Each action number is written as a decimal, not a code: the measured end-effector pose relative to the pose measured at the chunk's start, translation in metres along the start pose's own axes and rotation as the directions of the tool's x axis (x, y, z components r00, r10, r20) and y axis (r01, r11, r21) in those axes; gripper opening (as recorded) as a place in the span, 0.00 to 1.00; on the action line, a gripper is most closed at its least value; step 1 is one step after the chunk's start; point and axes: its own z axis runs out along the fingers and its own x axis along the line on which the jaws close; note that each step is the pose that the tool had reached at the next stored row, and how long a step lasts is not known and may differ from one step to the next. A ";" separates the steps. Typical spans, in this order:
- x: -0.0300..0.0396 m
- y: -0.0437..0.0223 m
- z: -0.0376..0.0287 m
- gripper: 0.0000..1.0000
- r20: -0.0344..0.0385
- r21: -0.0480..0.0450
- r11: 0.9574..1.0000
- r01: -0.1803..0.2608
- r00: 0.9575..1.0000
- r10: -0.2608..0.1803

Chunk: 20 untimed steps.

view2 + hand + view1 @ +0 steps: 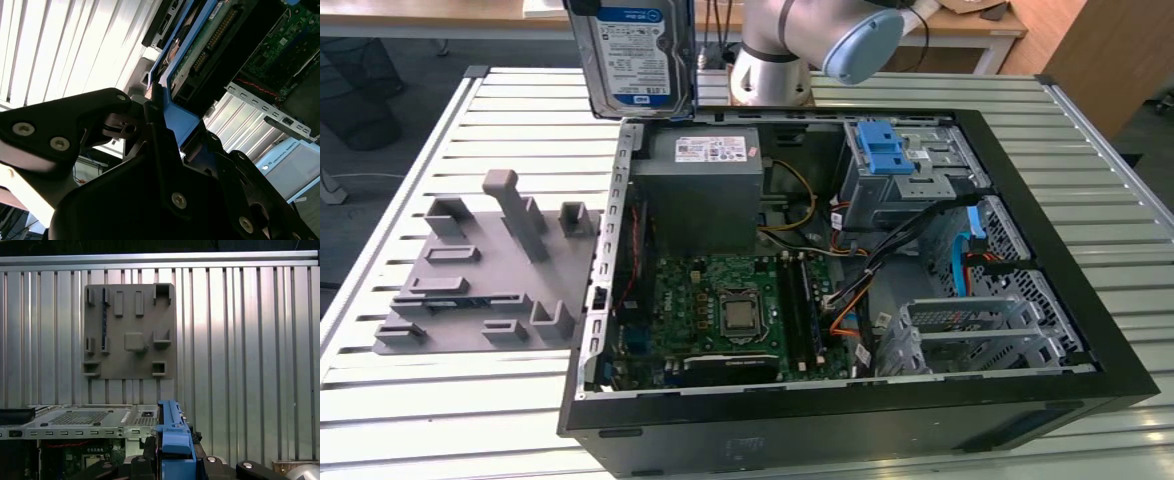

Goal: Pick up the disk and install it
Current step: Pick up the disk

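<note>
- The disk (636, 55) hangs upright in the air in the exterior view. Its white-and-blue label faces the camera, and it sits above the rear corner of the open computer case (1067, 250), on the exterior view's left, well clear of the counter (520, 100).
- In the second wrist view, the end effector (167, 125) is closed onto the disk's blue bracket, with a black finger on each side of the plastic. It holds nothing else.
- The same view shows the disk's underside, with a bare circuit board and a connector row along one end.
- Inside the case are the grey power supply (707, 180), the motherboard (734, 300) and a blue latch (883, 150) atop the drive bays.
- A grey fixture plate (480, 270) lies on the counter beside the case.
- We judge the disk to be rigid and dense for its size. The metal shell should not flex, but the plastic bracket may give a little under clamping.
- It looks shock-sensitive, so knocks against the case edge are the main risk.
- We judge the bracket's edges the right place to grip it, keeping off the exposed board, the connector and the smooth label face.
</note>
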 end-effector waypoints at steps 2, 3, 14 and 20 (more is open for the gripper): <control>-0.0008 -0.0250 -0.0002 0.36 0.000 0.000 1.000 0.000 1.000 0.000; -0.0009 -0.0253 -0.0001 0.36 0.000 0.000 1.000 0.000 1.000 0.000; -0.0010 -0.0287 -0.0001 0.36 0.000 0.000 1.000 0.000 1.000 0.000; -0.0010 -0.0306 -0.0001 0.36 0.000 0.000 1.000 0.000 1.000 0.000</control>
